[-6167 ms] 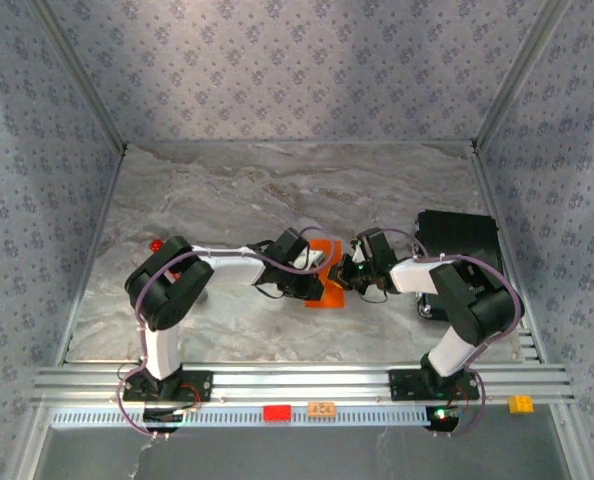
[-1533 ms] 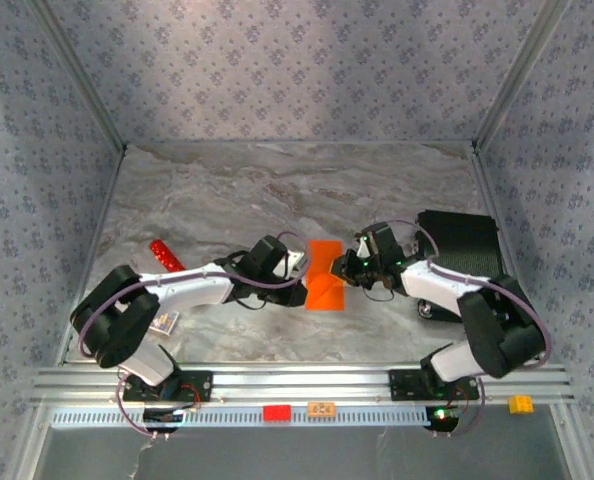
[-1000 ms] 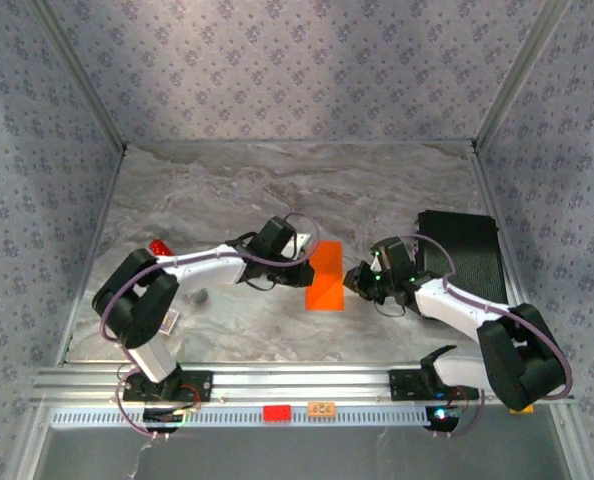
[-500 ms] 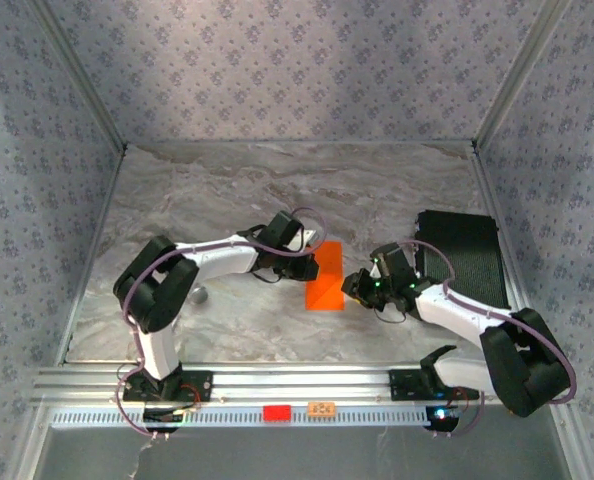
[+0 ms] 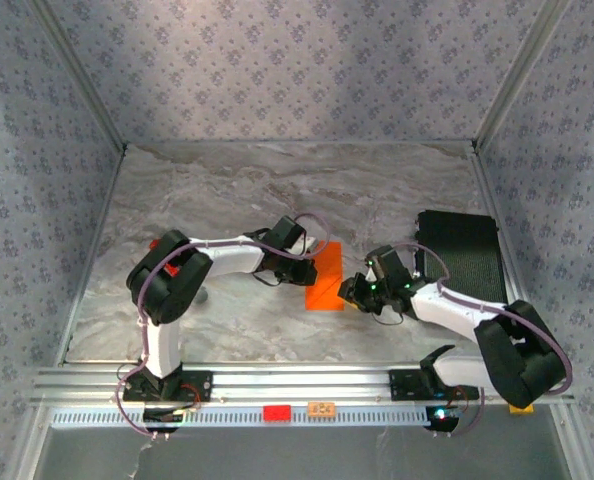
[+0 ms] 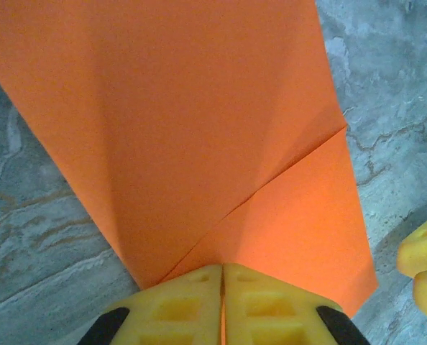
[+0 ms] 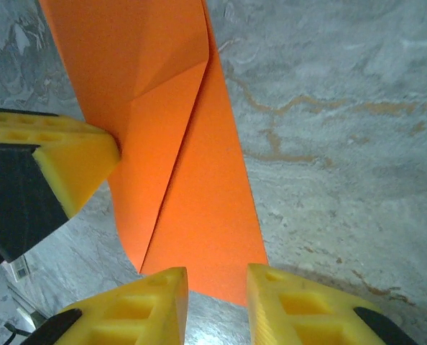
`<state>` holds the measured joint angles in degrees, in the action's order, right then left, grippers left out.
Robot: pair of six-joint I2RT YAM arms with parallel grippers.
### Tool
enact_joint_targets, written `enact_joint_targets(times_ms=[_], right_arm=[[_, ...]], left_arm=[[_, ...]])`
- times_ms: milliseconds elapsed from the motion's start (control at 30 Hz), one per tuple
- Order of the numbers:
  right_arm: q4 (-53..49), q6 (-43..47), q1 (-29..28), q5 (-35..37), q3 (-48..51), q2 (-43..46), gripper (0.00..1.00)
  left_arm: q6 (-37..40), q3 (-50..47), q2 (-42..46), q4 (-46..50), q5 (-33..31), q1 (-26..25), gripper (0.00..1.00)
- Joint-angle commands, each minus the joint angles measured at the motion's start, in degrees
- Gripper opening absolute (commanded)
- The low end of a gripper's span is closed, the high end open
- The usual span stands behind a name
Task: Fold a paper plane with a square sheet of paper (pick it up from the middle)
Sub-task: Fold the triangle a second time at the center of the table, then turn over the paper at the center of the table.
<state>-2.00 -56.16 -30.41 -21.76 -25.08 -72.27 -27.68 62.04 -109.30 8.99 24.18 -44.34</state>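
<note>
Square sheet of paper [image 5: 324,278], part-folded, lies on the table [image 5: 227,200], its near end just ahead of the right gripper [image 7: 217,279], whose fingers stand partly parted and empty. Its long axis runs straight away from them. The left gripper [image 6: 222,269], closed, bears on its side edge.

The surface [image 5: 277,190] is a grey slab with marble veins. Near its middle lies 1 orange paper [image 5: 324,277], folded into a long strip with diagonal creases, its flaps lying one over another. A black box [image 5: 462,262] sits by the right edge, well apart from the paper. Toward the left are 2 more things, a partly hidden red thing [image 5: 160,243] and, nearer the front, a small grey thing [image 5: 202,295], both too small to tell further.
</note>
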Motion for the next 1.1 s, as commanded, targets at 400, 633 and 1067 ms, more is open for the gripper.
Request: enact_joint_targets(times_ms=[400, 633, 1067], right_arm=[[-2.6, -0.6, -2.2, 0.5, -4.4, -5.7, 0.33], [1.3, -0.7, -2.3, -0.4, -4.7, -8.4, 0.38], [7.4, 0.6, 0.4, -3.4, -8.7, -11.6, 0.49]], left_arm=[[1.2, -1.8, -0.5, 0.9, -0.5, 0.0, 0.08], [0.9, -2.1, -0.7, 0.3, -0.2, 0.0, 0.08], [0.4, -2.3, -0.5, 0.2, -0.2, 0.0, 0.08]])
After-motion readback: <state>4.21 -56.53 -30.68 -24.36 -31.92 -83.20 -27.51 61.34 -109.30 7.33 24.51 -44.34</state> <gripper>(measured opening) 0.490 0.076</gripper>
